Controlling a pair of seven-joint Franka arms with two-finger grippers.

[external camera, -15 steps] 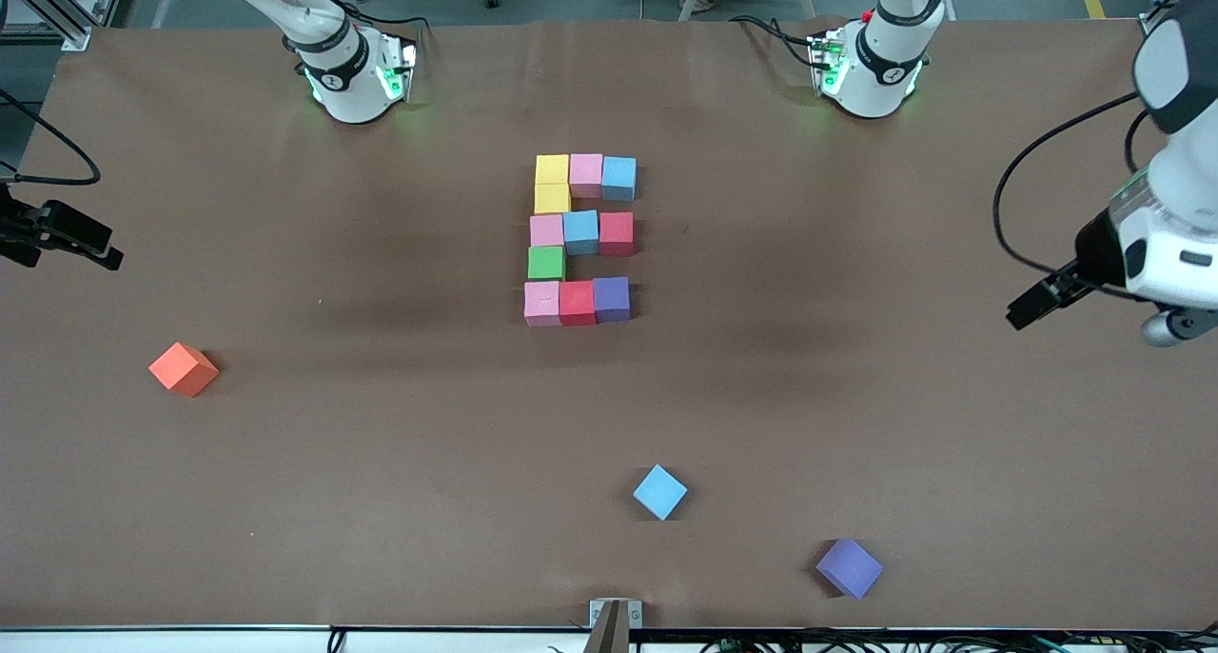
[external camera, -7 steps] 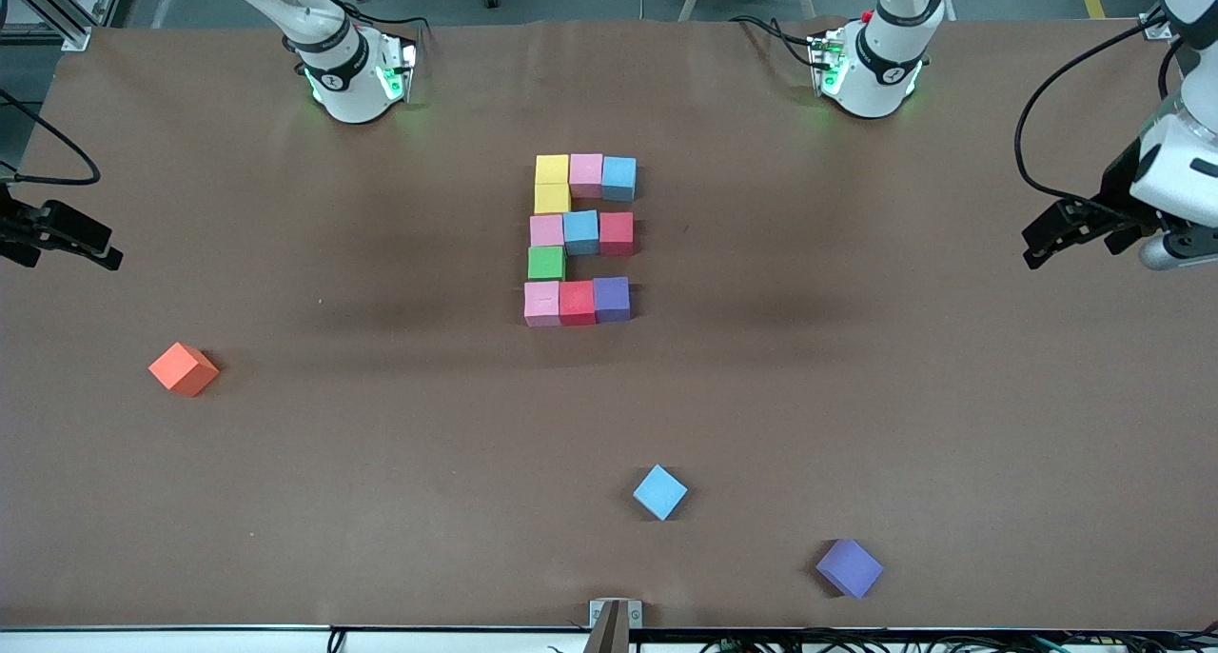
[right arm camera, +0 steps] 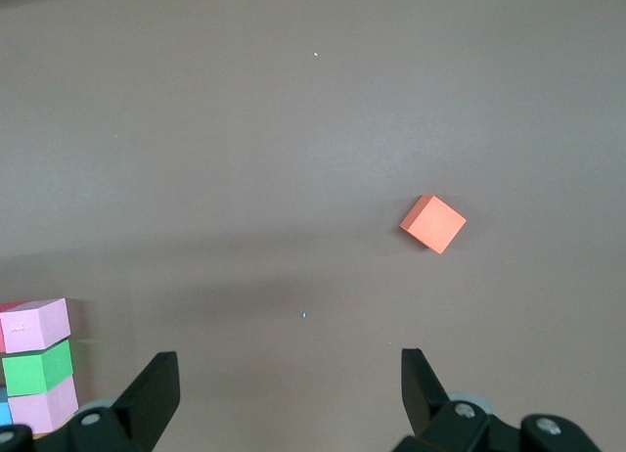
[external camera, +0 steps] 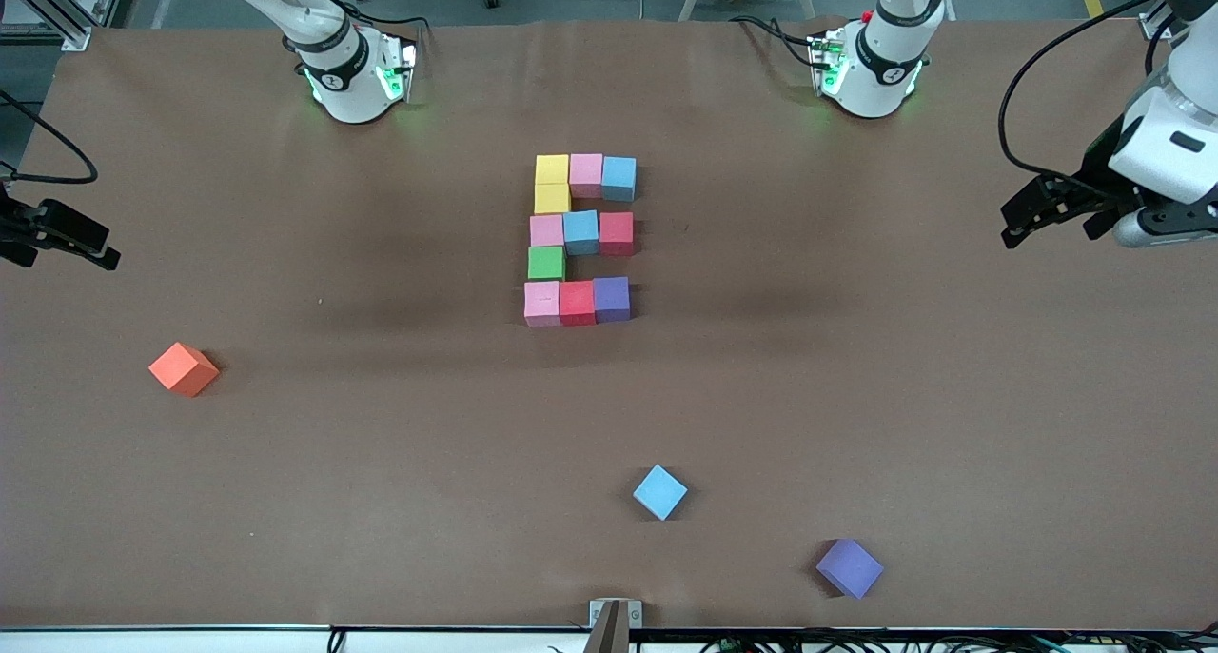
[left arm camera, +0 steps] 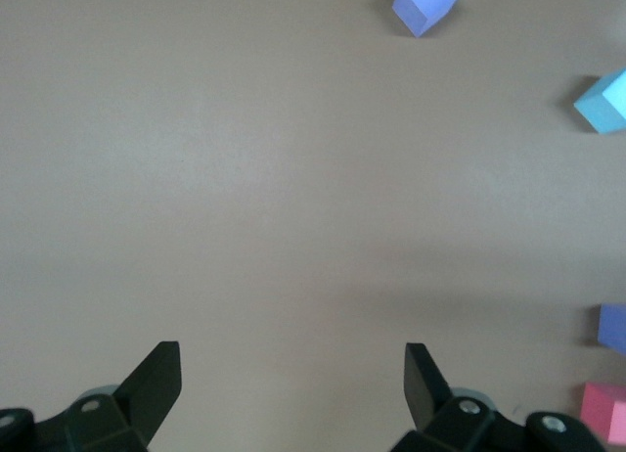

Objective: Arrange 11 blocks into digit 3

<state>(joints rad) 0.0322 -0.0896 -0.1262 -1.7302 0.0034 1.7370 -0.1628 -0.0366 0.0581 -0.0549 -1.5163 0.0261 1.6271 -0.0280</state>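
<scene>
Eleven blocks stand joined as the digit 3 (external camera: 577, 239) mid-table: three rows three wide, linked by a yellow block (external camera: 552, 198) and a green block (external camera: 546, 263). A loose light blue block (external camera: 659, 491) and a loose purple block (external camera: 849, 567) lie nearer the front camera. My left gripper (external camera: 1047, 225) hangs open and empty over the left arm's end of the table. In its wrist view the left gripper (left arm camera: 290, 374) is over bare table. My right gripper (external camera: 62, 251) waits open and empty at the right arm's end; the right gripper (right arm camera: 290, 374) is also over bare table.
An orange cube (external camera: 183, 368) lies toward the right arm's end, and the right wrist view shows the orange cube (right arm camera: 433, 223) too. Both arm bases (external camera: 352, 82) stand along the table's edge farthest from the front camera. A small bracket (external camera: 615, 615) sits at the front edge.
My left gripper has swung toward the bases' edge of the table and turned. The right gripper and all blocks have stayed put.
</scene>
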